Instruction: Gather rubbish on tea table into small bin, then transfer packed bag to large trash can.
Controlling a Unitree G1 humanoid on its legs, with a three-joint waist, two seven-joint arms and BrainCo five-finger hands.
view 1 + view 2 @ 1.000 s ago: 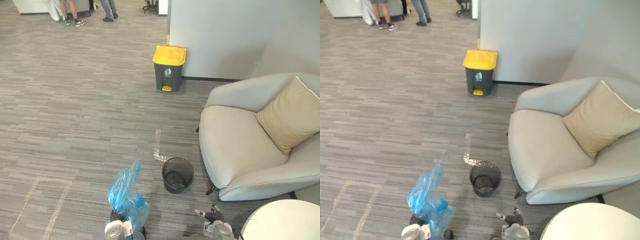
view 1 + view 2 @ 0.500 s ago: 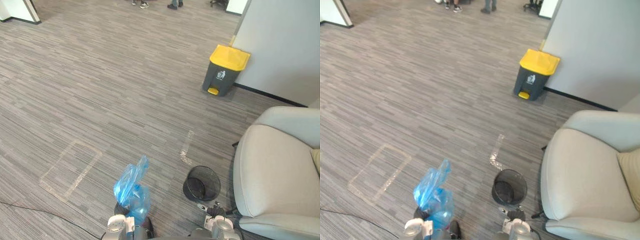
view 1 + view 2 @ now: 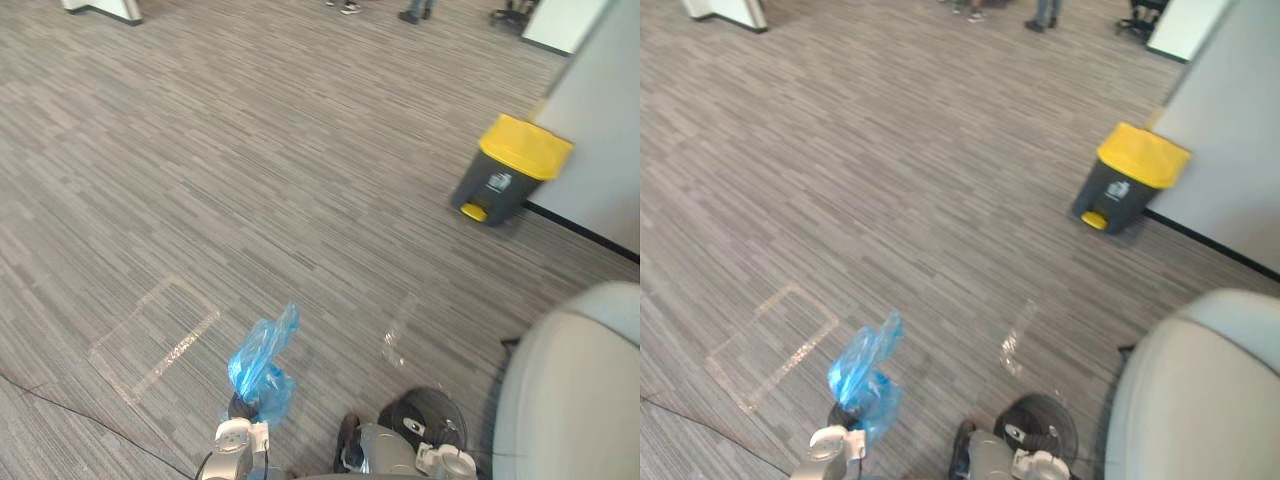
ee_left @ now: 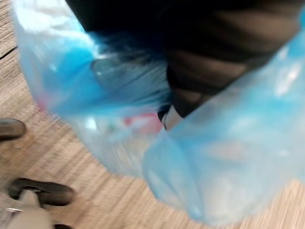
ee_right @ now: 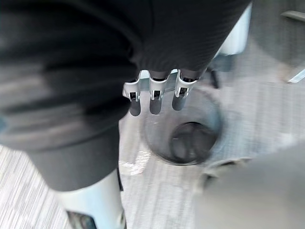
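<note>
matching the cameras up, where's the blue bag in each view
Left eye view: blue bag low, left of centre.
Right eye view: same place.
Left wrist view: very close, carpet behind it.
Right wrist view: looks down at the small bin.
Shared landmark: the small bin, on the floor right of the bag in both eye views.

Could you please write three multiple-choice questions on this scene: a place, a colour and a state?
1. Where is the blue bag? A) at the robot's left hand B) inside the small bin C) on the armchair
2. What colour is the large trash can's lid? A) green B) yellow C) red
3. That lid is: A) shut B) propped open C) on the floor
Answers: 1 A: it bunches around that hand. 2 B: yellow over a dark grey body. 3 A: it lies flat on the can.
</note>
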